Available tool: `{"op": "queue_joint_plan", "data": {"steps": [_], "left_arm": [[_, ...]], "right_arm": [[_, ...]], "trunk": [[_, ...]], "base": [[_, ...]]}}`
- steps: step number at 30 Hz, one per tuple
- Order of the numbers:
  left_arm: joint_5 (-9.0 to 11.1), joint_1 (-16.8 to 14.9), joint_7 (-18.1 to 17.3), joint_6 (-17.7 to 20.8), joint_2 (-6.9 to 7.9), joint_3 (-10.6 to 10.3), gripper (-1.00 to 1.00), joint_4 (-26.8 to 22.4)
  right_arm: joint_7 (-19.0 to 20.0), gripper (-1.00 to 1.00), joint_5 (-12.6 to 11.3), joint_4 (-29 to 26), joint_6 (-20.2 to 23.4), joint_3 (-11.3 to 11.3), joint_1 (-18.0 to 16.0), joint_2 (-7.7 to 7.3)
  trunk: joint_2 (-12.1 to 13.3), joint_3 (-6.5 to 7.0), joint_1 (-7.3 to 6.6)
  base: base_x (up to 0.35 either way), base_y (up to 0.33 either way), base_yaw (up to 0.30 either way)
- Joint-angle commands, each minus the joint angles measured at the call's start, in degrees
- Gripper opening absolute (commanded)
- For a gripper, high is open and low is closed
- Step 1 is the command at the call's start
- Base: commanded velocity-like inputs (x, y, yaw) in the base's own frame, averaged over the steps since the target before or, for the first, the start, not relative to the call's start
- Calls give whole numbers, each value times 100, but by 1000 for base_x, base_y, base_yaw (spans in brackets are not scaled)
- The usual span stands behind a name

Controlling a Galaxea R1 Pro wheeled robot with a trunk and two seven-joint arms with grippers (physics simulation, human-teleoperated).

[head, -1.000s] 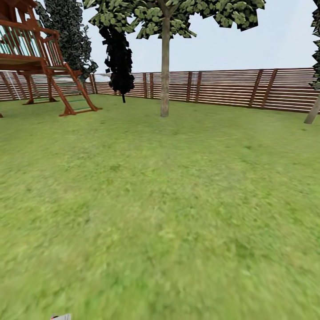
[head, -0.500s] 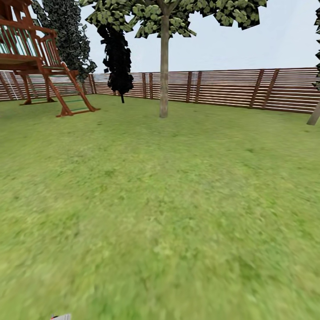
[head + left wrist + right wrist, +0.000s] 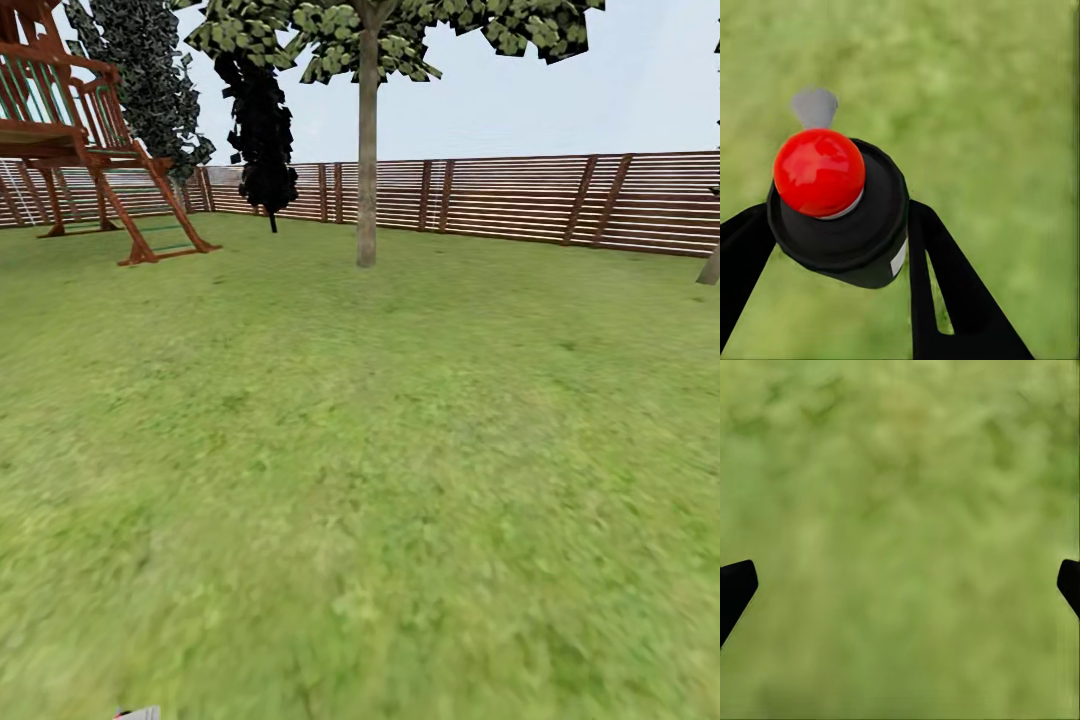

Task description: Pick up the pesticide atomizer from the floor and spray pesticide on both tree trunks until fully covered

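Your left gripper [image 3: 840,247] is clamped on the black, red-capped pesticide atomizer [image 3: 840,217]. Your right gripper [image 3: 900,585] hangs wide apart over green lawn [image 3: 360,480]. Smooth grey-brown tree trunk [image 3: 367,160] ahead.

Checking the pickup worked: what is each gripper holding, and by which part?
The left gripper grips the atomizer by its black body, below the red cap. The right gripper is open, holding nothing.

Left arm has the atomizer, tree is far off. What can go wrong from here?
1. The atomizer sits between thin fingers and might slip while the robot drives.
2. The tree trunk is far across the lawn; spraying now would likely miss.
3. The second trunk sits at the frame edge and may get skipped.
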Motion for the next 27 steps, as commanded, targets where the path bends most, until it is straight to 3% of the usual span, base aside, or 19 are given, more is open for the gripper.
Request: {"op": "queue_joint_plan", "data": {"steps": [1,27], "left_arm": [[2,-1,0,0,0,0,-100,-1],[-6,-1,0,-6,26,13,-100,-9]], "right_arm": [[0,100,0,0,-1,0,0,0],[0,100,0,0,0,0,0,1]], "trunk": [[0,0,0],[0,0,0]], "base": [[340,-94,0],[341,-94,0]]}}
